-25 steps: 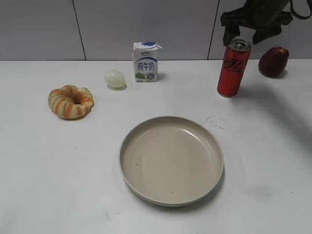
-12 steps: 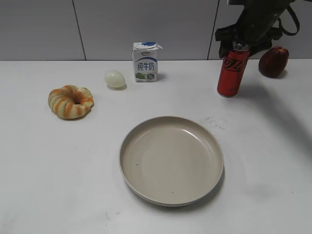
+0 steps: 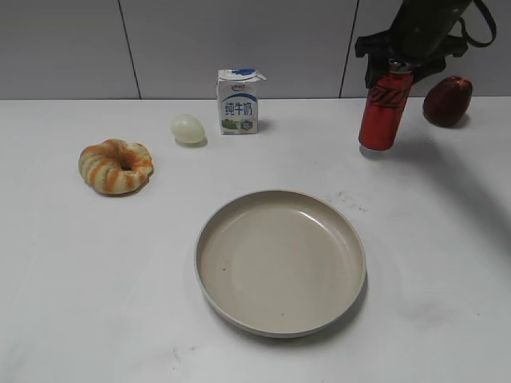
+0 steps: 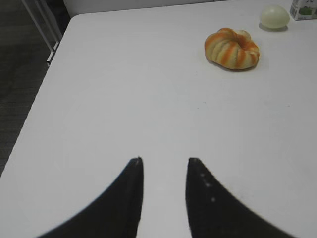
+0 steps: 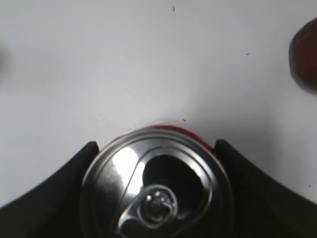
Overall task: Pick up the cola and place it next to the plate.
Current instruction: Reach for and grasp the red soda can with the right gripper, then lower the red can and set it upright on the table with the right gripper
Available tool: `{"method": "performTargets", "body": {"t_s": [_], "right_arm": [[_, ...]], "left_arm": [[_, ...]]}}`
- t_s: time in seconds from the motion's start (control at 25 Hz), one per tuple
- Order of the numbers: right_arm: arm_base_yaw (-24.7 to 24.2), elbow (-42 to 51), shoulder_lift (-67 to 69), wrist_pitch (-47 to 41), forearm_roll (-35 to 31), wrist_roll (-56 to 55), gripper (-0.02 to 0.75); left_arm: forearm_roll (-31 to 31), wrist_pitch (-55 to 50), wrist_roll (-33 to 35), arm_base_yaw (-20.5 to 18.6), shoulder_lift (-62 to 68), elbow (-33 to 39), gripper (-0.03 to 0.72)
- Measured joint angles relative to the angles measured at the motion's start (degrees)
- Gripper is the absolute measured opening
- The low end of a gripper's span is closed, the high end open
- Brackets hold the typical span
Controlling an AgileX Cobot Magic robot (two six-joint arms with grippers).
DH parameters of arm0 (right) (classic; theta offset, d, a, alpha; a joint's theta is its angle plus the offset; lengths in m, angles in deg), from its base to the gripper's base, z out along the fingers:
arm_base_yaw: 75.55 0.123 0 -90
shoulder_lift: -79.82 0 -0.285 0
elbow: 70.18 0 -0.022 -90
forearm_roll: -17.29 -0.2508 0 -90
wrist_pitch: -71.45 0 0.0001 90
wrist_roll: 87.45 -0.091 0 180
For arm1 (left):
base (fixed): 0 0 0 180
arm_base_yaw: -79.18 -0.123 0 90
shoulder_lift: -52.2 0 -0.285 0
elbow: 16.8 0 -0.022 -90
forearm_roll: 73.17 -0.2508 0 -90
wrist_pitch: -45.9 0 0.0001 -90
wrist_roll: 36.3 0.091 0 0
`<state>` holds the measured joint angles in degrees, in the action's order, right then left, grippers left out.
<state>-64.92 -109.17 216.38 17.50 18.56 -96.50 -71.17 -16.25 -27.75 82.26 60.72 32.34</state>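
The cola [image 3: 380, 112], a slim red can with a silver top, is at the back right of the table, its base a little above the surface. My right gripper [image 3: 402, 57] is shut on the can's upper part from above. In the right wrist view the can's opened silver top [image 5: 156, 191] fills the gap between the two black fingers [image 5: 74, 183] of the right gripper [image 5: 156, 145]. The beige plate [image 3: 281, 263] lies empty at the front middle, well apart from the can. My left gripper [image 4: 165, 159] is open and empty over bare table; it does not show in the exterior view.
A milk carton [image 3: 238, 102] and a pale egg [image 3: 188, 128] stand at the back middle. An orange-striped ring bread [image 3: 116, 166] lies at the left, also in the left wrist view [image 4: 232, 48]. A dark red fruit [image 3: 447, 100] sits right of the can.
My right gripper came down over the can's top and closed on it. The can has risen slightly off the table and shifted a little to the right.
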Motion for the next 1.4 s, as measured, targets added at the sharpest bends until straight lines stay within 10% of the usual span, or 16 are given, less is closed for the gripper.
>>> {"method": "performTargets", "body": {"t_s": [0.6,1.4], "right_arm": [[20.4,-2.4,-4.9,-3.1,5.4,-2.2,0.495],[22.4,14.0,-5.9,4.9,2.8,-6.5,0.495]], "left_arm": [[0.0,0.0,0.0,0.0,0.0,0.0,0.236],[0.0,0.0,0.0,0.0,0.0,0.0,0.236]]}}
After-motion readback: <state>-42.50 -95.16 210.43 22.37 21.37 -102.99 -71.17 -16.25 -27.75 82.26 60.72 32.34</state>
